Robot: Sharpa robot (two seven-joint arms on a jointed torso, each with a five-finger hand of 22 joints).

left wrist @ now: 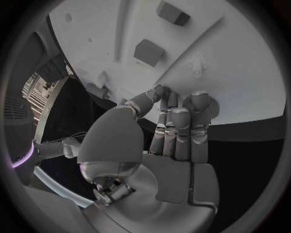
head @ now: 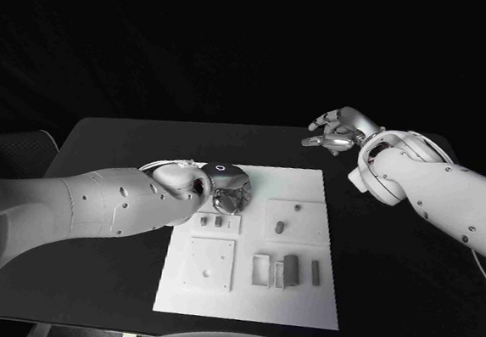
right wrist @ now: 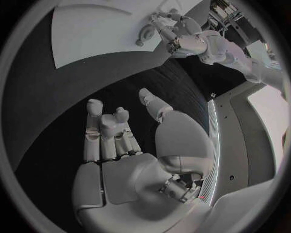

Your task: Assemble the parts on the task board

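Silver left hand (head: pixel 226 185) on flat white task board (head: pixel 297 305), small blocky parts (head: pixel 291 270)

Left hand (head: pixel 226 185) curled; right hand (head: pixel 338 131) empty.

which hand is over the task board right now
The left hand, its fingers down at the task board's far edge; the right hand hangs beyond it.

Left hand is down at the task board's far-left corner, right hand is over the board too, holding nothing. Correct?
Not quite. The left hand is at the far-left corner of the task board, but the right hand is not over the board: the head view shows it off beyond the far-right corner, near the black table's far edge. It does hold nothing; the right wrist view shows its fingers apart.
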